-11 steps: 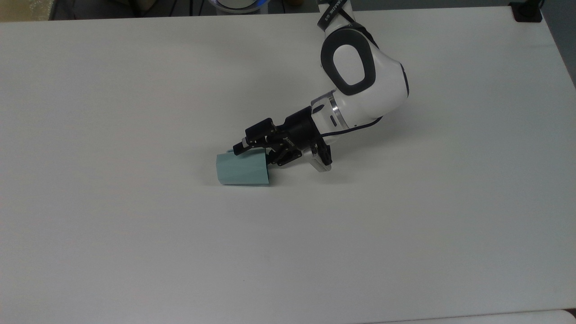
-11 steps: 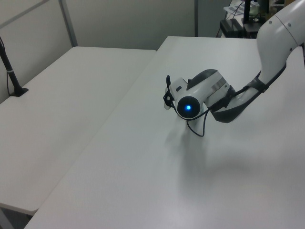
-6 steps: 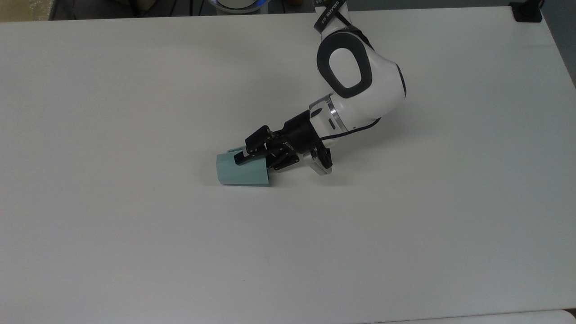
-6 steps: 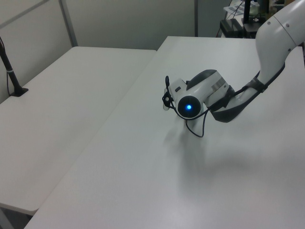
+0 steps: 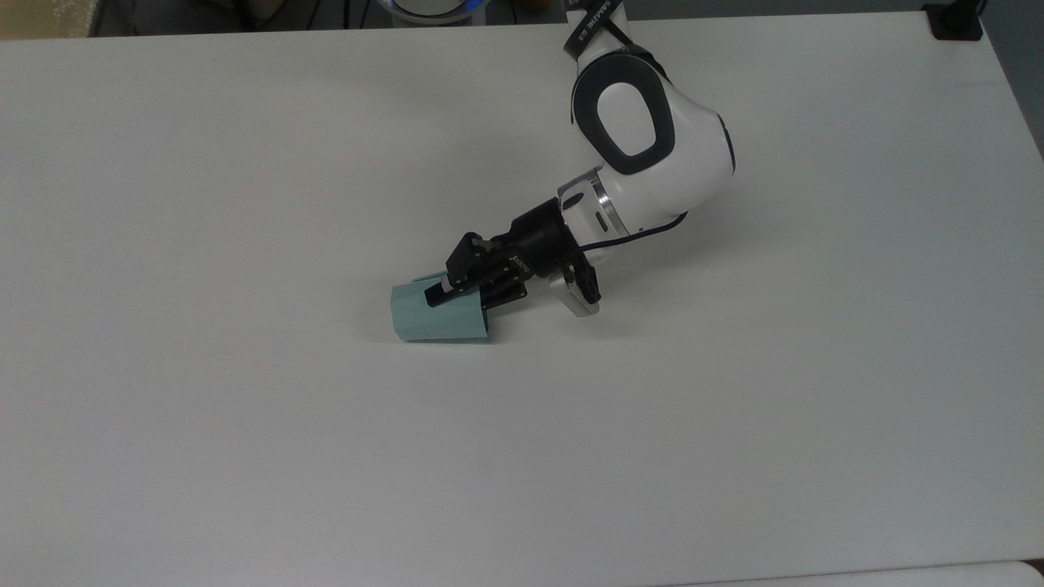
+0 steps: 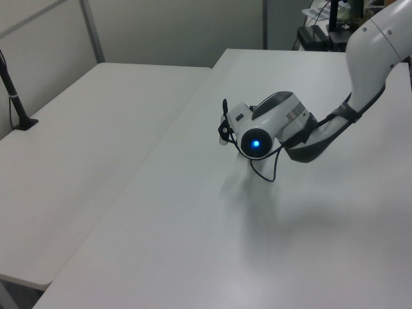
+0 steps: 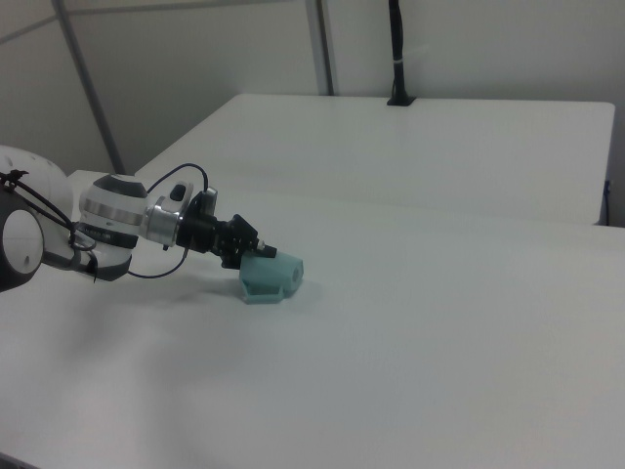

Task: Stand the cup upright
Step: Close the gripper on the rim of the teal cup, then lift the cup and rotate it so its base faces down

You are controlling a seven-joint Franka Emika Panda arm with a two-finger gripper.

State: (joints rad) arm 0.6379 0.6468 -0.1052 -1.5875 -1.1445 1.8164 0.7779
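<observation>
While the cup lies on its side on the white table, the arm reaches down from the table's far edge in the top view, forearm angled low toward the top view's left. Its gripper meets the cup's rim end, one finger over the upper wall. In the right view, the gripper touches the cup; whether the fingers are clamped cannot be told.

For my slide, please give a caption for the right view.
Panda arm's gripper reaches the rim of a small pale teal faceted cup lying on its side on a white table.
</observation>
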